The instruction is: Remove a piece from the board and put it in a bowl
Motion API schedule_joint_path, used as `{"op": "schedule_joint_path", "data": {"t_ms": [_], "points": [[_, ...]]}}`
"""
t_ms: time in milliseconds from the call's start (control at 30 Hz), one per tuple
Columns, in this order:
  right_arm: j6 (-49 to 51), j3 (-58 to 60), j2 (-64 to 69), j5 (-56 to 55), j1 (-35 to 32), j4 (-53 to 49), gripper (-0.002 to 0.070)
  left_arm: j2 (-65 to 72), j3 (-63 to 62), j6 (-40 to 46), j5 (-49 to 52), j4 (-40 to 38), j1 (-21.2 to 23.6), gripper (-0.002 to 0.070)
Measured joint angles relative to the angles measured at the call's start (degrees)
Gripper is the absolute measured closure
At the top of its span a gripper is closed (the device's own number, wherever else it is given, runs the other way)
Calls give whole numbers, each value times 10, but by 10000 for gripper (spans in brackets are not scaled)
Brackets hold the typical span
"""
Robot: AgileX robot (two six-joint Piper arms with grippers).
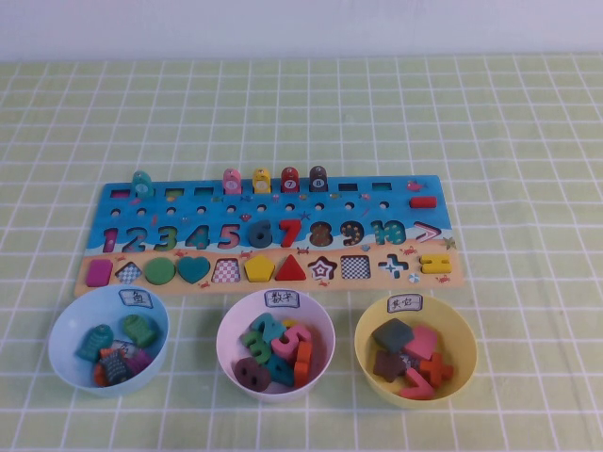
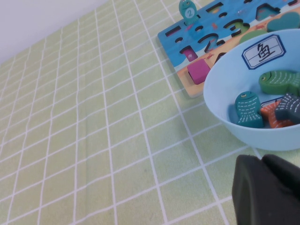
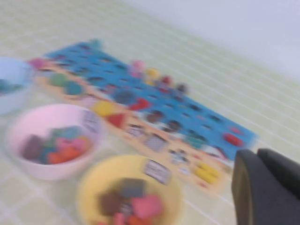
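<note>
While left gripper [image 2: 268, 190] flanks blue bowl [image 2: 219, 96], right gripper [image 3: 265, 187] flanks board [image 3: 206, 119].

a pale green checked tablecloth [image 1: 301, 104] with white grid lines meets a plain white wall [image 1: 301, 26].

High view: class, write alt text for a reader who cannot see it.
A long puzzle board lies on a green checked cloth, the maroon 8 already in the pink bowl, between a blue bowl and a yellow bowl. Neither robot hand appears here.
</note>
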Motion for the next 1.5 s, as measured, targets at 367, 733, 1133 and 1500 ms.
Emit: {"op": "schedule_joint_path", "data": {"t_ms": [367, 733, 1133, 1500], "points": [[0, 156, -250, -12, -253, 0, 692, 0, 0, 0, 0, 0, 0, 679], [0, 200, -284, 3, -330, 74, 692, 0, 0, 0, 0, 0, 0, 680], [120, 235, -284, 47, -330, -4, 692, 0, 0, 0, 0, 0, 0, 680], [218, 235, -285, 83, -330, -52, 692, 0, 0, 0, 0, 0, 0, 680]]}}
